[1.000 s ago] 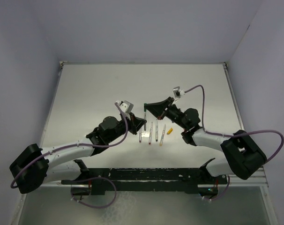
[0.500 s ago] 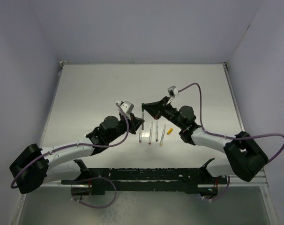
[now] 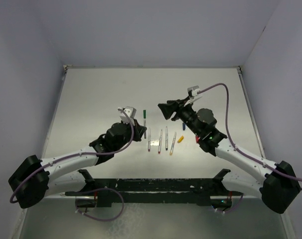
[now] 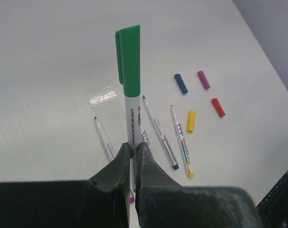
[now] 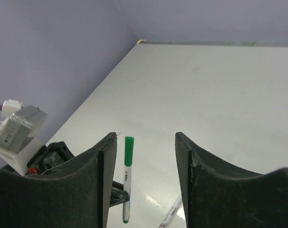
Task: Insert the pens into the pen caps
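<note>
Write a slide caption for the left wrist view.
Left fingers clamp the green-capped pen; uncapped pens and four loose caps lie beyond.

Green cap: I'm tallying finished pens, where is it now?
The green cap sits on the pen clamped in the left gripper, left of centre in the top view, beside the loose pens.
</note>
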Controlling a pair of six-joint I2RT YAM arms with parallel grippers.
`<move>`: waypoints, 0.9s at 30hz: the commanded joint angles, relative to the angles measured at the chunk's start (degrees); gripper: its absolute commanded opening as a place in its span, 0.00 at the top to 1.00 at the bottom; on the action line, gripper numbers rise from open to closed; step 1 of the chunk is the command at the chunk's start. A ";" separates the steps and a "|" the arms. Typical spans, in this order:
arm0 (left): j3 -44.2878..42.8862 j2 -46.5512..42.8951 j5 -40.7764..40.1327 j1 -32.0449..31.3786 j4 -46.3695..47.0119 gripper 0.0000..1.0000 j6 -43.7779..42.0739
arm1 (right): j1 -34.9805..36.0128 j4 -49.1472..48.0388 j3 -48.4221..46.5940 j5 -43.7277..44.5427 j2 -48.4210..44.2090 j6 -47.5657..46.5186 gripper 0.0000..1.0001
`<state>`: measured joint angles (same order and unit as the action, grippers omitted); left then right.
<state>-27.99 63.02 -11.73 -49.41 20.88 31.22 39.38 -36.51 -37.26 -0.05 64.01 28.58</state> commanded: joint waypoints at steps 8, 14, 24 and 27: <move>-4.85 7.24 -5.43 11.13 -14.06 1.00 5.16 | -0.04 8.50 -0.31 16.87 -5.35 -4.59 0.17; -12.97 17.13 -6.61 14.28 -19.38 1.00 1.64 | -0.20 12.09 1.03 20.18 -4.45 -2.78 0.16; -18.99 30.27 1.24 22.45 -19.44 0.93 0.68 | -0.32 15.80 2.80 23.89 -5.76 -1.94 0.17; -21.24 33.91 1.89 23.12 -20.56 0.92 -0.07 | -0.30 15.92 3.66 23.87 -6.08 -1.24 0.18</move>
<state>-45.36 93.80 -12.19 -26.89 0.93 33.26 39.31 -20.18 -34.48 21.63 59.33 26.00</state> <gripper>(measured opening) 0.076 0.830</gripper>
